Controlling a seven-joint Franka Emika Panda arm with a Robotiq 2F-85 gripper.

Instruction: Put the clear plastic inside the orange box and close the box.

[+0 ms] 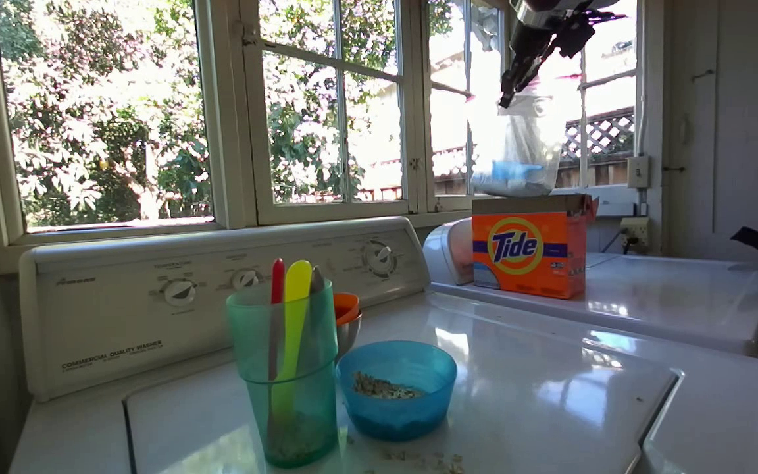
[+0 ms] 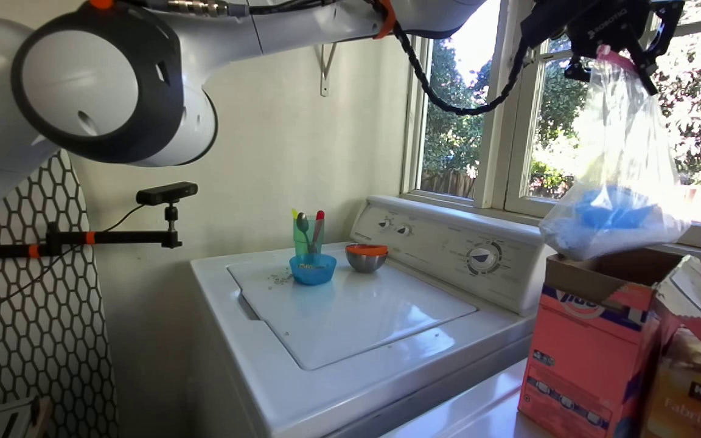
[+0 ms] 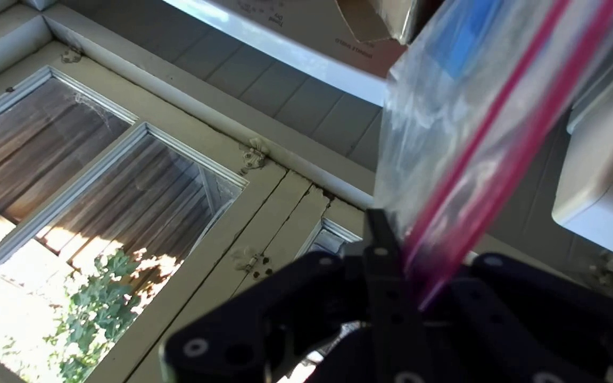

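My gripper is shut on the top edge of a clear plastic bag with a pink zip strip. The bag hangs down with white powder and a blue item at its bottom. It shows in both exterior views and fills the upper right of the wrist view. The orange Tide box stands upright with its top open and its lid folded back; it also shows in an exterior view. The bag's bottom is at about the height of the box's rim, over the opening. Whether they touch is unclear.
A Kirkland box stands beside the orange box. A window and the washer's control panel are behind. On the washer are a green cup with utensils, a blue bowl and a metal bowl.
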